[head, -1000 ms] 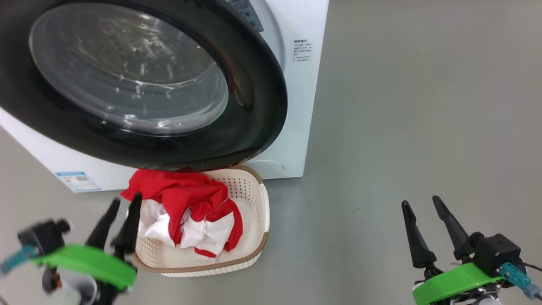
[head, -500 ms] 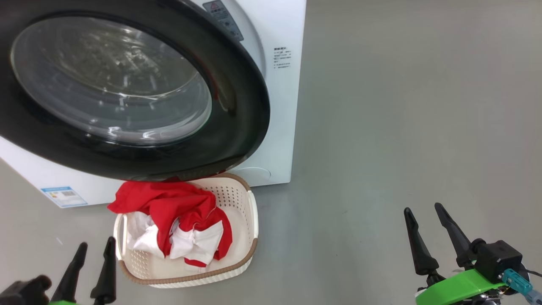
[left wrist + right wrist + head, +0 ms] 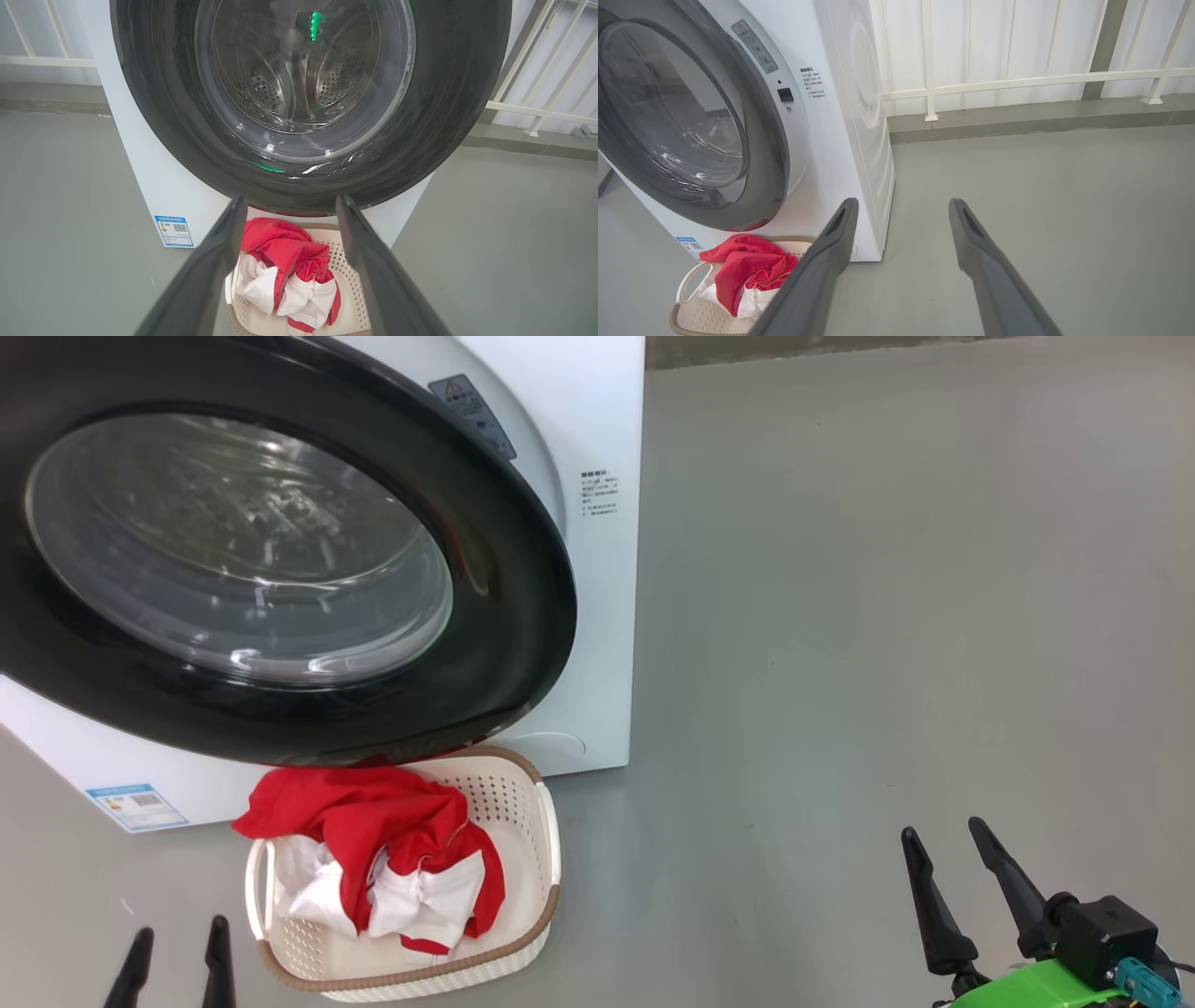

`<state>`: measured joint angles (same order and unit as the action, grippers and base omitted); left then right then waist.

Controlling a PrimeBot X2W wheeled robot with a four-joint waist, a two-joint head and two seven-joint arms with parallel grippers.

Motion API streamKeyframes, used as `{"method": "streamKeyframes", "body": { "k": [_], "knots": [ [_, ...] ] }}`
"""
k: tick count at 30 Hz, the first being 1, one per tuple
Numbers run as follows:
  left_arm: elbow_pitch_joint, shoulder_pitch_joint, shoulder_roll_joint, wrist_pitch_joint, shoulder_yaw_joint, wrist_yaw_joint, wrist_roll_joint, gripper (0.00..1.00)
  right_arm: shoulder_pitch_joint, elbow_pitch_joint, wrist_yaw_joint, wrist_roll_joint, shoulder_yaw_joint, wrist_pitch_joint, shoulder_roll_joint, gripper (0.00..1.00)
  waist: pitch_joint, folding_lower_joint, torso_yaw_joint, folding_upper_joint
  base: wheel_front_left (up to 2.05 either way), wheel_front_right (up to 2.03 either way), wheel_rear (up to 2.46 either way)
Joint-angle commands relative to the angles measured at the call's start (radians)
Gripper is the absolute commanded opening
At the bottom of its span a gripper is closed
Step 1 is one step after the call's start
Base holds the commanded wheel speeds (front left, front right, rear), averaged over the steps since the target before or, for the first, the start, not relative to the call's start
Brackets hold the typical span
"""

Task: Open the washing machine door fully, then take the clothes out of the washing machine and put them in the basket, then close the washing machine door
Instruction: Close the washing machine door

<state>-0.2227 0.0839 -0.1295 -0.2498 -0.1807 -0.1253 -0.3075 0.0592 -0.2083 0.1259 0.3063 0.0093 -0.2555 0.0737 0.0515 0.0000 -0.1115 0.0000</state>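
Just ahead of L jaws: basket loaded, L arm backed off, only the door step left

Past sec: L jaws, which were right at the left rim of the basket (image 3: 547, 845), have pulled back & now sit just short of it, spread wide & holding nothing, fingertips (image 3: 218, 957) clear of the rim; head cam also tilted, so the whole pic shifted, not the things. R jaws same as before, spread & empty, fingertips (image 3: 927, 896) over bare floor (image 3: 840, 663), well off to the basket's far side. The clothes (image 3: 373, 812) lie heaped in basket, red over white, framed betw L jaws in wrist view. The washing machine door (image 3: 523, 616) stands beyond L jaws; drum (image 3: 299, 84) behind it looks empty. Lock socket (image 3: 785, 94) shows beside door rim, so prob not latched, can't tell for sure. My read: unloading done, next = push door home on washing machine (image 3: 597, 616)
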Motion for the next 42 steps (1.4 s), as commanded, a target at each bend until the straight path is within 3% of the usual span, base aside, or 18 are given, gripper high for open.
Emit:
{"method": "streamKeyframes", "body": {
  "k": [1,10,25,26,27,28,29,30,42],
  "knots": [
    [0.027,-0.007,-0.006,-0.012,-0.041,-0.005,0.021,1.0,-0.01,0.023,0.005,-0.002,0.016,-0.006,0.017,1.0,-0.005,0.0,0.003,0.0,0.0,0.0,0.0],
    [0.015,0.006,0.026,-0.012,-0.055,-0.005,0.052,1.0,0.001,0.02,0.005,-0.002,0.011,-0.006,0.015,1.0,-0.009,0.0,0.012,0.0,0.0,0.0,0.0],
    [0.032,0.005,0.029,-0.012,-0.051,-0.005,0.068,1.0,-0.007,0.023,0.005,-0.004,0.019,-0.006,0.014,1.0,-0.01,0.0,0.027,0.0,0.0,0.0,0.0],
    [0.034,0.005,0.03,-0.012,-0.05,-0.005,0.068,1.0,-0.009,0.023,0.005,-0.002,0.022,-0.006,0.013,0.96,-0.01,0.0,0.03,0.0,0.0,0.0,0.0],
    [0.036,0.004,0.032,-0.012,-0.049,-0.005,0.068,1.0,-0.012,0.024,0.005,-0.001,0.027,-0.006,0.014,0.63,-0.009,0.0,0.033,0.0,0.0,0.0,0.0],
    [0.037,0.003,0.034,-0.012,-0.045,-0.005,0.068,1.0,-0.016,0.025,0.005,0.001,0.034,-0.006,0.015,0.42,-0.009,0.0,0.039,0.0,0.0,0.0,0.0],
    [0.038,0.003,0.036,-0.012,-0.04,-0.005,0.069,1.0,-0.02,0.026,0.005,0.003,0.041,-0.006,0.017,0.14,-0.008,0.0,0.045,0.0,0.0,0.0,0.0],
    [0.039,0.002,0.038,-0.012,-0.035,-0.005,0.07,1.0,-0.025,0.025,0.005,0.005,0.048,-0.006,0.018,0.0,-0.008,0.0,0.051,0.0,0.0,0.0,0.0],
    [0.054,0.008,0.063,-0.012,-0.011,-0.005,0.068,1.0,-0.146,0.034,0.005,0.021,0.139,-0.006,0.013,0.0,-0.013,0.0,0.149,0.0,0.0,0.0,0.0]
  ]
}}
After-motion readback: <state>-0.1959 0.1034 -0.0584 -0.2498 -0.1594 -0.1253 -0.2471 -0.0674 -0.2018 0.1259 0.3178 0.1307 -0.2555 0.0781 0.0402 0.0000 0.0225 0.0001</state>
